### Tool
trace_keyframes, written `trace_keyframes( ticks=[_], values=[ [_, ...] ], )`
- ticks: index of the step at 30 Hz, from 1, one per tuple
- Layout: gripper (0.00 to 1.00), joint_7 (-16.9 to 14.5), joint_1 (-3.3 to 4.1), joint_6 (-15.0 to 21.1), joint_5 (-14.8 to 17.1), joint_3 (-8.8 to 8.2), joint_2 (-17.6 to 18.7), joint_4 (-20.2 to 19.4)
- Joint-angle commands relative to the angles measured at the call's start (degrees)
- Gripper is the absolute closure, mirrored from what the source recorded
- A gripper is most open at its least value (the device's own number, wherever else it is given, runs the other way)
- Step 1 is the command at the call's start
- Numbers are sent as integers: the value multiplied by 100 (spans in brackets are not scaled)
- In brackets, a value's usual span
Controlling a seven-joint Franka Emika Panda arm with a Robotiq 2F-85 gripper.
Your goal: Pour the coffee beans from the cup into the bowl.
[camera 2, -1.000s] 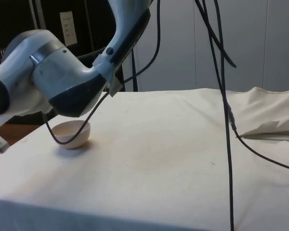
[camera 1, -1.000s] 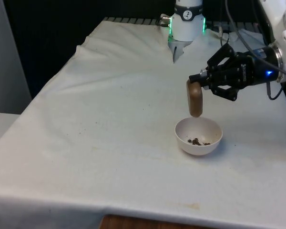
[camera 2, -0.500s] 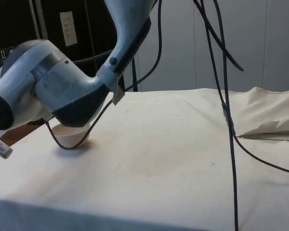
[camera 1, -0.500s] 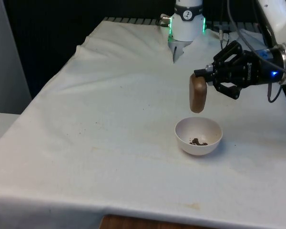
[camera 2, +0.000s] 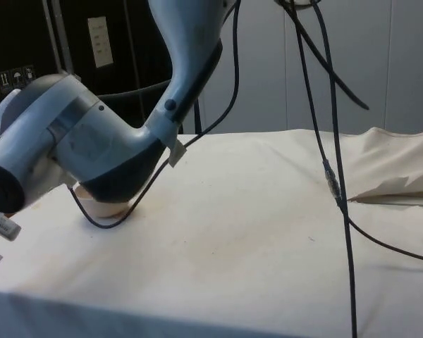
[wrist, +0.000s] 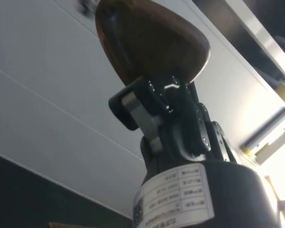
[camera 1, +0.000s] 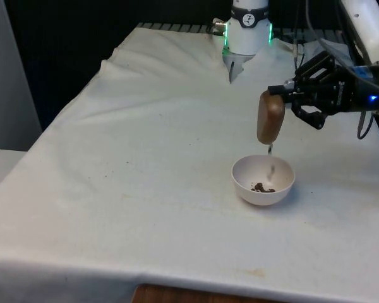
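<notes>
The small brown cup (camera 1: 270, 118) is held upended in the air by the black two-finger gripper (camera 1: 284, 95), its mouth turned downward and its body tilted slightly off vertical. The fingers are seen clenched on the cup's upper end, with the gripper reaching in from the three o'clock side of the front view. In the wrist view the brown cup (wrist: 149, 40) is seen pinched between the black fingers (wrist: 133, 107), its rounded wall rising beyond them.

Directly below the cup, at its six o'clock in the front view, the round white bowl (camera 1: 263, 181) is seen resting on the white tablecloth (camera 1: 145, 170). The cup and the bowl are apart, with a clear gap between the cup's mouth and the bowl's rim. A small heap of dark coffee beans (camera 1: 261, 187) is seen lying in the bottom of the bowl, and a few falling beans (camera 1: 270, 150) are caught as a thin streak in the gap.

In the side view the bowl (camera 2: 102, 208) is largely hidden behind the white arm, with a pale curve of its wall showing at the arm's six o'clock.
</notes>
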Motion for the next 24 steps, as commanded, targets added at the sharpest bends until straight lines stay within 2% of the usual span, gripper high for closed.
trace_keyframes(
  ticks=[1, 2, 3, 5, 10, 11, 12, 17, 18, 19, 24],
  values=[
    [100, -46, 57, -92, -6, -29, 63, 97],
    [100, 0, 0, 0, 0, 0, 0, 0],
    [100, -46, 63, -120, -40, -17, 74, 97],
    [100, -46, 74, -195, -126, 23, 97, 92],
    [100, -23, 52, -241, -235, 86, 103, 57],
    [100, 0, 23, -201, -246, 97, 63, 0],
    [100, -17, 52, -241, -246, 92, 103, 52],
    [100, -6, 52, -241, -269, 103, 97, 40],
    [100, 6, 23, -206, -275, 115, 69, -11],
    [100, -6, 52, -241, -275, 109, 97, 34],
    [100, 6, 34, -229, -286, 120, 80, 11]
  ],
)
